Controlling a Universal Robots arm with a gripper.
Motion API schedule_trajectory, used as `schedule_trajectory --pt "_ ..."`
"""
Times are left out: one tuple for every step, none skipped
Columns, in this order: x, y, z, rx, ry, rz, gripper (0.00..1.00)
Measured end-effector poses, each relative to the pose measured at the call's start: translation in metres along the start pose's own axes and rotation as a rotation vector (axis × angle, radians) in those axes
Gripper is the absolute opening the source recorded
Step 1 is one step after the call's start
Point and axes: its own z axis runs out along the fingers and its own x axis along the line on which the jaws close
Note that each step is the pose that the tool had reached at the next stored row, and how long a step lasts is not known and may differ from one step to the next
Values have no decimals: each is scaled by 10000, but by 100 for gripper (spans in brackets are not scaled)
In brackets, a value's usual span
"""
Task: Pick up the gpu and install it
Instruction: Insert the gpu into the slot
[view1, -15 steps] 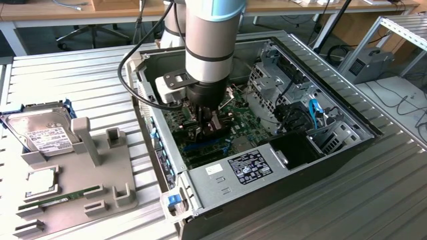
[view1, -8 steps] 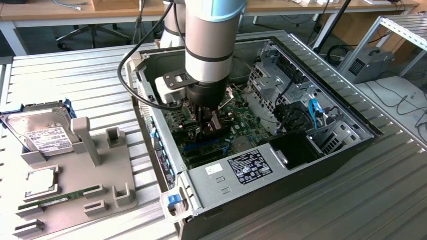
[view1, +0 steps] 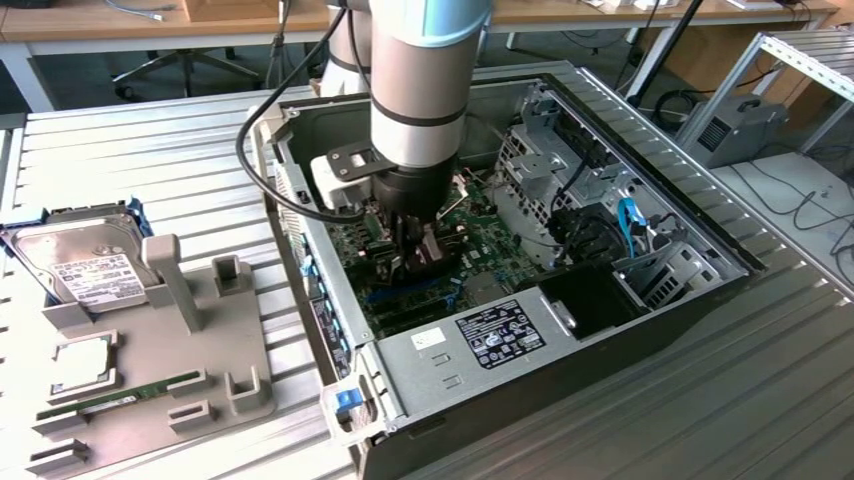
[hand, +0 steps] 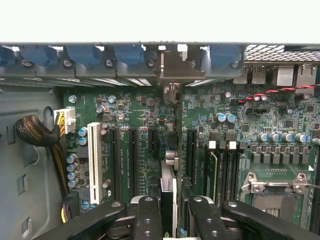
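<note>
Gripper (hand: 169, 212) clamps the gpu (hand: 168, 192) edge-on between its fingers (hand: 147, 220), the card's long axis running parallel to the motherboard (hand: 140, 125) slots directly beneath it inside the computer case (view1: 641, 180)

Hung near-vertical, silver and pale-blue arm segments stacked above a black wrist, a black cable looping off on the exterior view's left. Pointed straight down, wrist camera block jutting to the exterior view's left. Pincer (view1: 407, 255) reached low, dark fingers (hand: 148, 220) set partway apart, roughly mid-span. Clamped from both sides on the thin upright edge of the gpu (hand: 169, 192), card standing edge-on between the two pads. Linkage bars splayed outward behind the fingers in the wrist view.
</note>
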Motion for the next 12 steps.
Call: schedule_trajectory --pt "0 0 2 0 1 0 26" --pt "0 0 5 -1 2 0 26" --pt "0 0 8 0 1 0 26" --pt "0 0 11 -1 1 0 26" --pt "0 1 14 0 1 0 26" --pt "0 1 17 -1 2 0 26" --pt "0 1 21 -1 2 0 26" --pt "0 2 28 -3 4 0 26" --pt "0 2 33 -2 4 0 26" --pt "-1 2 39 0 1 0 26" --pt "-1 2 43 -1 2 0 26" --pt "-1 2 43 -1 3 0 26"
